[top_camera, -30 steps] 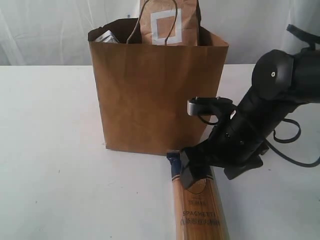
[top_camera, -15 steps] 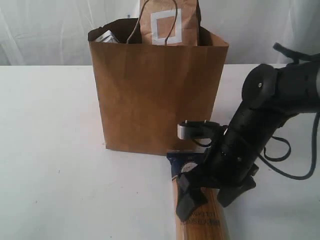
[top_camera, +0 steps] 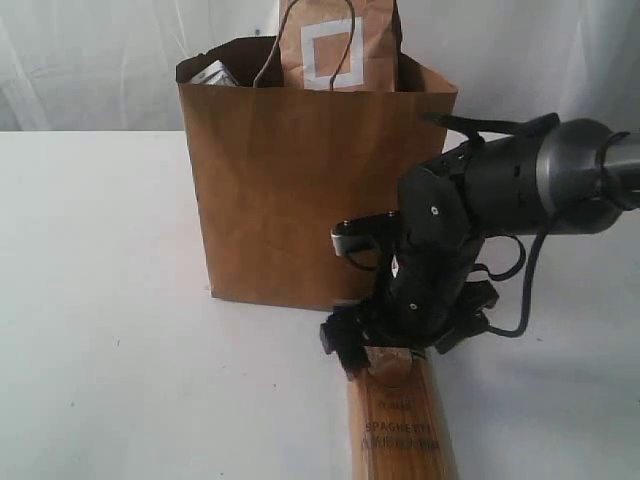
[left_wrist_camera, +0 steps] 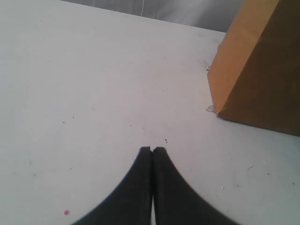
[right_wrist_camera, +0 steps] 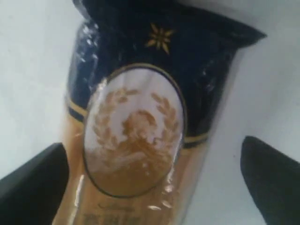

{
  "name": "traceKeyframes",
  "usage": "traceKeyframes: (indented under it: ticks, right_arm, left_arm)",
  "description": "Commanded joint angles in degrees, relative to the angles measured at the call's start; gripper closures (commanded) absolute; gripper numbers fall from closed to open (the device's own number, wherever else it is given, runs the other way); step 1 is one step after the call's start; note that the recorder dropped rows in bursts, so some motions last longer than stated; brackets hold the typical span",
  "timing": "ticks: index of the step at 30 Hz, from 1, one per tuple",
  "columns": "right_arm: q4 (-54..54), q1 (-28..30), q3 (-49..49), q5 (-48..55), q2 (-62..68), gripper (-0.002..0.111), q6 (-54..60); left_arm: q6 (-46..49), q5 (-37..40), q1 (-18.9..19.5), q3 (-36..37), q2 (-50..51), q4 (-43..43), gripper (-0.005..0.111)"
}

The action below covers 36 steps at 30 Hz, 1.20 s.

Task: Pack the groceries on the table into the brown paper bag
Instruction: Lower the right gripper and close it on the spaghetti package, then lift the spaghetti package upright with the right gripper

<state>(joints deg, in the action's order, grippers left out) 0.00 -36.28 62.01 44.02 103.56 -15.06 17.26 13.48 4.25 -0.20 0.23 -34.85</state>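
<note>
**Item under handling.** The spaghetti packet (right_wrist_camera: 136, 140) lies flat on the table (top_camera: 100, 300). Its dark blue end is directly beneath the right gripper (right_wrist_camera: 152, 171), and the rest of its length runs out from under the gripper, away from the bag.

**Right gripper.** The jaws are spread wide, one finger on either side of the packet. In the wrist view neither finger appears to touch it. Nothing is held.

**Bag.** The brown paper bag (top_camera: 310, 190) stands upright just beyond the right gripper. A pouch (top_camera: 335, 45) with a square label is already inside and rises above the rim.

**Left gripper.** The left gripper (left_wrist_camera: 152, 151) has its jaws pressed together and is empty. It sits over bare table with a bag corner ahead of it.

**Step in hand (judgement).** This is the approach to grasp the spaghetti, the only grocery seen outside the bag.

**Next move (judgement).** The gripper should lower until the fingers bracket the packet and close across its width. It should then lift high enough for the long packet to clear the rim, and tip it end-down for entry.
</note>
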Motion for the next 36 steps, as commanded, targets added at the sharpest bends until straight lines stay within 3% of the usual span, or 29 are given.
traceKeyframes:
  ticks: [1, 5, 9, 22, 24, 26, 27, 29, 36]
  right_arm:
    - [4.06, -1.96, 0.17, -7.43, -0.06, 0.017, -1.64]
    - [2.57, -1.97, -0.15, -8.13, -0.06, 0.017, -2.35]
    - [-5.2, -1.97, -0.44, -7.69, 2.37, 0.017, -11.5]
    - [-5.12, -2.21, -1.43, -7.5, 5.88, 0.018, -13.18]
    - [-5.12, -3.03, -1.43, -8.18, 5.19, 0.024, -13.18]
    - [-5.87, -3.26, -1.43, -7.97, 4.96, 0.044, -13.18]
    - [-7.49, -3.26, -1.43, -7.21, 4.96, 0.072, -11.1]
    - [-7.8, -3.26, -1.43, -6.53, 4.96, 0.107, -7.09]
    - [-2.06, -3.26, -1.43, -5.15, -1.46, 0.108, 2.26]
  left_arm:
    - [-0.36, 0.12, -0.34, 0.2, -0.23, -0.87, 0.107]
    - [-0.36, 0.02, -0.3, 0.2, -0.23, -0.87, 0.107]
    - [-0.36, 0.02, -0.3, 0.2, -0.23, -0.87, 0.107]
    - [-0.36, 0.02, -0.3, 0.2, -0.23, -0.87, 0.107]
    - [-0.36, 0.02, -0.3, 0.2, -0.23, -0.87, 0.107]
    - [-0.36, 0.02, -0.3, 0.2, -0.23, -0.87, 0.107]
    - [-0.36, 0.02, -0.3, 0.2, -0.23, -0.87, 0.107]
    - [-0.36, 0.02, -0.3, 0.2, -0.23, -0.87, 0.107]
    - [-0.36, 0.02, -0.3, 0.2, -0.23, -0.87, 0.107]
